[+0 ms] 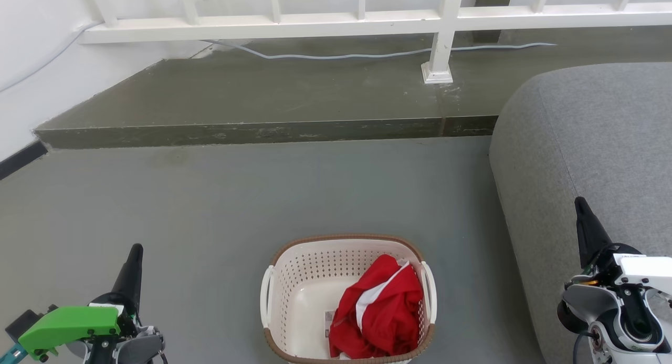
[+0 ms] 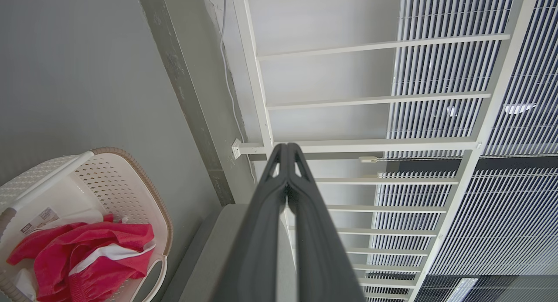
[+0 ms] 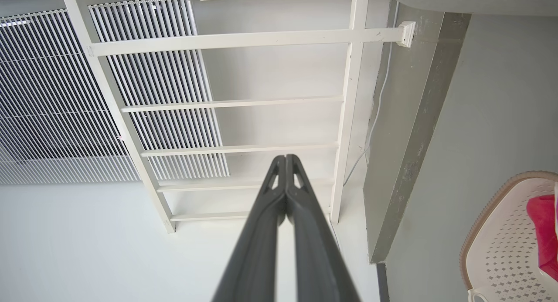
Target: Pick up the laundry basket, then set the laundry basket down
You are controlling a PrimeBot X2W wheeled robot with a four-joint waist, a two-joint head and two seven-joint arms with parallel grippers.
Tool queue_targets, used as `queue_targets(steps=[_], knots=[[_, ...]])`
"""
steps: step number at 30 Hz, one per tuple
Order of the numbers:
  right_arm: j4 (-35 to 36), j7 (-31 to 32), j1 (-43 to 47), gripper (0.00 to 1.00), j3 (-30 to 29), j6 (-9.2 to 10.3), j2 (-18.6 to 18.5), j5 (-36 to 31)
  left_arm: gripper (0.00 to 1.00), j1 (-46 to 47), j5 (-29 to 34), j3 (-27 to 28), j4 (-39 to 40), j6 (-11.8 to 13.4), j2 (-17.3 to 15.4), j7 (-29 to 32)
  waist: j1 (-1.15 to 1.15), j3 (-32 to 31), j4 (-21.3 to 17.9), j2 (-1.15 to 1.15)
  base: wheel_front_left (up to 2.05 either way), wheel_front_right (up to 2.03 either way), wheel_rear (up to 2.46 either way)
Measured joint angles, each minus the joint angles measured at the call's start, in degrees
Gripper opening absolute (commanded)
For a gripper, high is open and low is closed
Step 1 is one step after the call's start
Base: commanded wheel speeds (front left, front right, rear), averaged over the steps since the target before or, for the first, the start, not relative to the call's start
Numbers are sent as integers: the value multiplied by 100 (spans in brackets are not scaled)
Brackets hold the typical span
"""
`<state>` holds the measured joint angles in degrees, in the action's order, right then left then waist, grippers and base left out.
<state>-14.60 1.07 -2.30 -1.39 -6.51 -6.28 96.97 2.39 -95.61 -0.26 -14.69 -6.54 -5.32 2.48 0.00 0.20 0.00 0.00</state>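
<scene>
Status: laundry basket (image 1: 315, 272) sits flat on the grey floor (image 1: 210, 206), near centre, close in front of the robot. It's upright, with the brown rim level. A red garment (image 1: 380, 311) with a white stripe is bunched in its right half, and the label sticker (image 1: 328, 322) is partly covered by it. The grey sofa (image 1: 588, 143) is just right of the basket. The raised step (image 1: 262, 91) and white railing (image 1: 315, 21) are at the far side.

Tools:
- left gripper (image 1: 136, 251): fingers pressed together, holding nothing, well left of the basket, pointing away at the far wall. Left wrist view confirms the tips meet, with the basket off to the side.
- right gripper (image 1: 580, 204): same, fingers pressed together and empty, well right of the basket, over the sofa edge.

Neither tool touches the basket. Both white side handles (image 1: 266, 295) are free.

Progress: my read is ambiguous. A basket grounded with both arms parked wide fits either the stage ahead of the lift or the stage where it's already back down and released. The end condition (basket resting on the floor) holds as pictured. Whether a lift went into it, one frame can't say. Nothing is tipped or spilled, and the garment is fully inside.
</scene>
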Motion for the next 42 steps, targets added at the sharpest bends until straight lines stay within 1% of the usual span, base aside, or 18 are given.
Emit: queue_targets(steps=[42], knots=[[-92,8,-73,0,-19,-3,3,0,0,7,0,18,-111,-35,22,26,0,-4,0,0,0,0,0]])
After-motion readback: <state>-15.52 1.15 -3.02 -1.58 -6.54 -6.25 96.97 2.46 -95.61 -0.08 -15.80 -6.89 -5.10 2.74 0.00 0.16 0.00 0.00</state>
